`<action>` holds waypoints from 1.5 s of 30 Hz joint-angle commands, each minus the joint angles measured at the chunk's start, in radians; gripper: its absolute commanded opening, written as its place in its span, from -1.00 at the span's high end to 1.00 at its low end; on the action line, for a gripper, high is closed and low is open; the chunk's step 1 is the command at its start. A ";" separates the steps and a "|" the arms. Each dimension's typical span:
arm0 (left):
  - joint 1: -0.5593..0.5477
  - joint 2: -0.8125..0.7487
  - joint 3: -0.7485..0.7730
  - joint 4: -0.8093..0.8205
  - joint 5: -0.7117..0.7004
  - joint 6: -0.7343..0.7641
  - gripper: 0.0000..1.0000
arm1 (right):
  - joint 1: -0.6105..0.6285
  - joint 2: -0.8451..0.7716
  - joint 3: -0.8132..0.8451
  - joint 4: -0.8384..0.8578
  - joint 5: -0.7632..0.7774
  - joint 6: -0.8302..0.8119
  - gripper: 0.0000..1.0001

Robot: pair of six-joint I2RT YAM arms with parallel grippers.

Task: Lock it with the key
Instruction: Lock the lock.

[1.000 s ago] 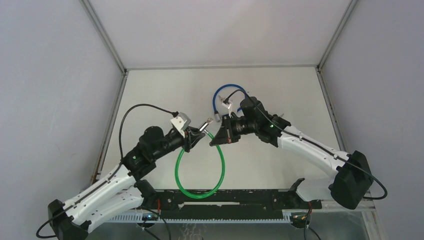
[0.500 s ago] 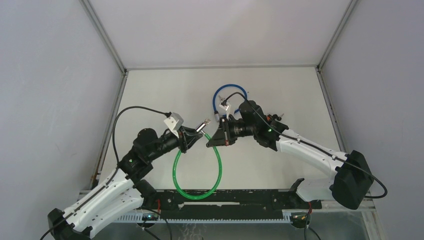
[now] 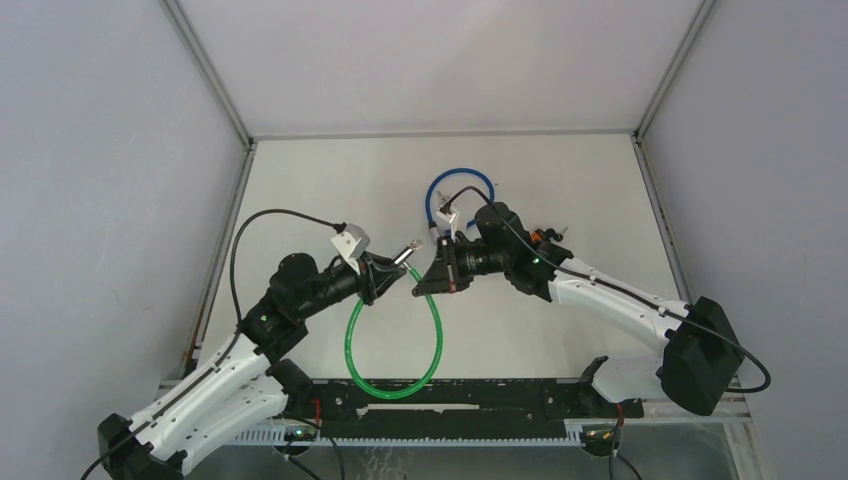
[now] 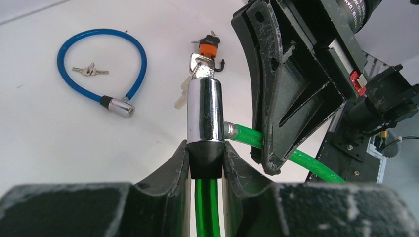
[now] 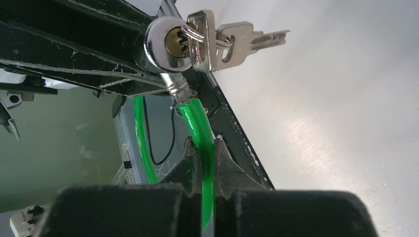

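A green cable lock [image 3: 352, 345] hangs in a loop between my two grippers above the table. My left gripper [image 4: 206, 153] is shut on the black collar [image 4: 206, 165] under the lock's chrome cylinder [image 4: 205, 111]. A bunch of keys [image 5: 227, 42] hangs from the keyhole [image 5: 173, 42] at the cylinder's end, one key in it. My right gripper [image 5: 202, 148] is shut on the green cable [image 5: 200, 133] just behind its metal pin, which sits in the cylinder's side. In the top view the left gripper [image 3: 385, 275] and right gripper [image 3: 425, 283] stand close, facing each other.
A blue cable lock [image 3: 432, 195] lies on the table behind the right gripper, with a small pair of keys [image 4: 89, 70] inside its loop. A black rail [image 3: 480, 400] runs along the near edge. Grey walls close in the left, right and back.
Both grippers have drifted a little to the left with the green lock. The two grips are unchanged.
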 commanded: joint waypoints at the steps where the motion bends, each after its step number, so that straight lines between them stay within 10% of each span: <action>1: -0.088 0.036 0.012 0.058 0.405 -0.046 1.00 | -0.015 -0.002 0.091 0.269 0.164 0.050 1.00; 28: -0.124 0.079 0.041 0.048 0.339 -0.020 1.00 | -0.071 0.016 0.126 0.222 0.095 -0.033 1.00; 45: -0.002 0.111 0.047 0.020 0.460 -0.075 1.00 | -0.088 -0.042 0.110 0.100 0.091 -0.078 -0.01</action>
